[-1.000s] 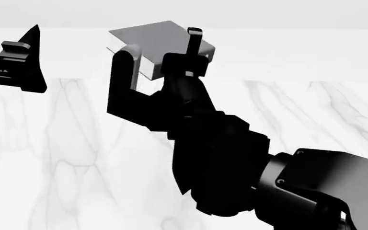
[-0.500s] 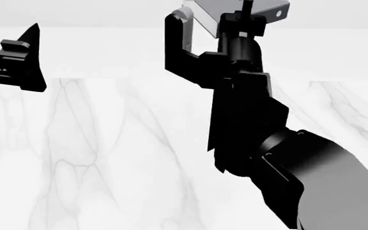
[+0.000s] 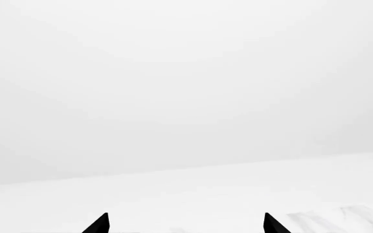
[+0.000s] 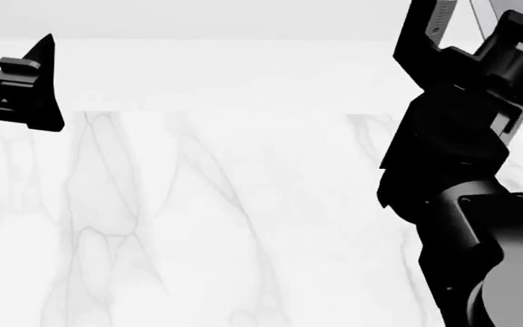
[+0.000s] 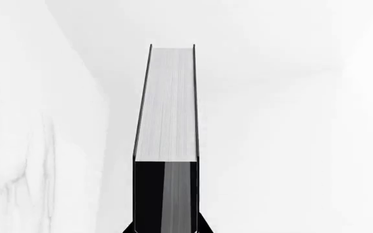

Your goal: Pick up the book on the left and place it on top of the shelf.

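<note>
Since 1 s ago, the right arm has swung from the centre of the head view to its far right and risen, carrying the book with it; the left gripper has not shifted.

Left: the left gripper hangs at the left edge of the head view above the far part of the white marble table. In the left wrist view its 2 dark fingertips stand well apart with nothing between them, so its jaws are wide.

Centre: bare veined table surface, with a plain pale wall beyond its far edge.

Right: the right gripper is raised at the upper right corner of the head view, partly cut off by the picture's edge. It is closed on the book, held clear of the table. In the right wrist view the book runs straight away from the camera, white page edge facing it, black covers on both sides, gripped at its near end. In the head view only a grey corner of the book shows.
</note>
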Robot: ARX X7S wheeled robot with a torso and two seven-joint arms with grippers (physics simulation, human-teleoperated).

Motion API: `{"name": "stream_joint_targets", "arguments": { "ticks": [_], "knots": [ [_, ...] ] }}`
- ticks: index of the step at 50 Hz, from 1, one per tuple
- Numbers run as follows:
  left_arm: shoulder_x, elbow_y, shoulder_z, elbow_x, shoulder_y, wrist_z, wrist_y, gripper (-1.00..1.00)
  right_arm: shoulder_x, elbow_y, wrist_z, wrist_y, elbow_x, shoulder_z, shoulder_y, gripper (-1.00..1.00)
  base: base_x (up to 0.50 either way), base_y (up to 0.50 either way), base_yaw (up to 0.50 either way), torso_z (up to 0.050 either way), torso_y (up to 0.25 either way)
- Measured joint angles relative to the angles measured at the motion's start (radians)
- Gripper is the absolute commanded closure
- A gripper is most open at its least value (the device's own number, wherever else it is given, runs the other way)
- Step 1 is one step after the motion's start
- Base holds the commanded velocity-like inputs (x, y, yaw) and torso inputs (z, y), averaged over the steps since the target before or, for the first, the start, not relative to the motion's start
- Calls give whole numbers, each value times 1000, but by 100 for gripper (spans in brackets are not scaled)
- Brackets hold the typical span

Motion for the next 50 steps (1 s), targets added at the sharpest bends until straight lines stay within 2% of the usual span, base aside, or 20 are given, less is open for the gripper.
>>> {"name": "stream_joint_targets", "arguments": {
  "ticks": [16, 30, 36, 50],
  "knots": [
    [-4, 2, -3, -7, 14, -4, 9, -100, 78, 29, 25, 243, -63, 188, -11, 100, 0, 0, 0, 0, 1],
    [-9, 8, -11, -18, 21, -9, 8, -100, 130, 32, 80, 439, -84, 296, -28, 100, 0, 0, 0, 0, 1],
    [-11, 11, -14, -23, 22, -12, 7, -100, 149, 32, 70, 512, -92, 277, -41, 100, 0, 0, 0, 0, 0],
    [-15, 15, -19, -32, 24, -18, 7, -100, 179, 32, -75, 651, -99, 96, -83, 100, 0, 0, 0, 1, 1]
  ]
}}
